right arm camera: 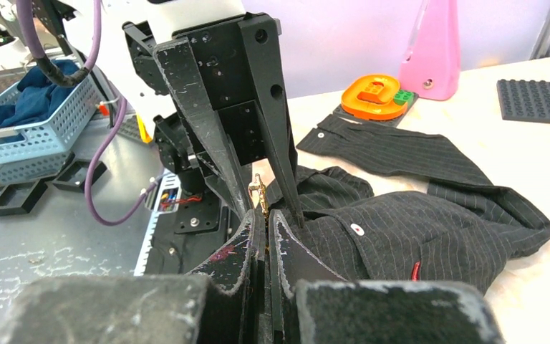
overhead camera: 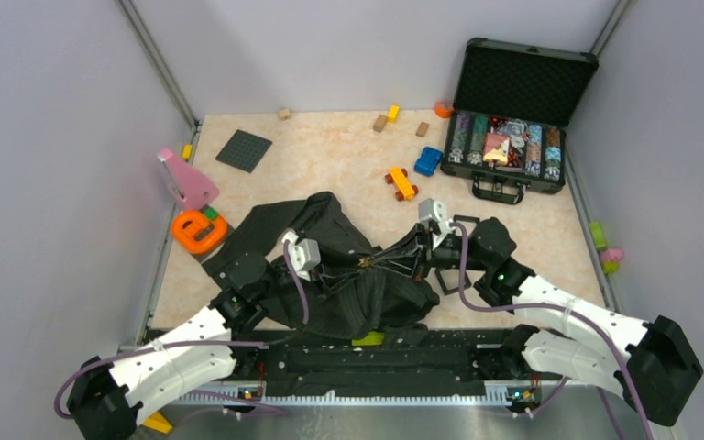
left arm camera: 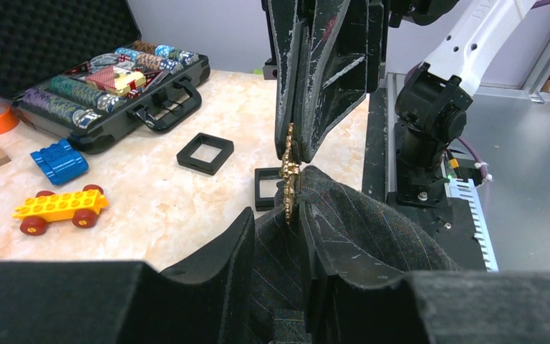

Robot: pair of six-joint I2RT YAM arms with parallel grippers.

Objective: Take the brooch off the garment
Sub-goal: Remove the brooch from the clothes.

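A dark pinstriped shirt point(overhead camera: 353, 307) lay crumpled on a marble-look table point(overhead camera: 330, 156), with the bases of two robot arms at its near side. Both arms extended over the shirt's middle, their grippers meeting tip to tip.

The brooch point(left arm camera: 288, 179), a small gold ornament, was held at the shirt's centre. The right gripper point(right arm camera: 263, 215) was fully closed, its fingertips pinching one end of the brooch. The left gripper point(left arm camera: 278, 215) was part-way open, with one finger on each side of the brooch. Whether those fingers pressed the cloth could not be told.

Beyond the shirt to the right sat an open black case point(overhead camera: 524, 82) of poker chips. Between it and the shirt were a yellow toy car point(overhead camera: 401, 183) and a blue block point(overhead camera: 428, 161). A black square frame point(left arm camera: 205, 153) lay near the shirt on that same side. Left of the shirt sat an orange ring point(overhead camera: 199, 231) and a pink stand point(overhead camera: 186, 179).
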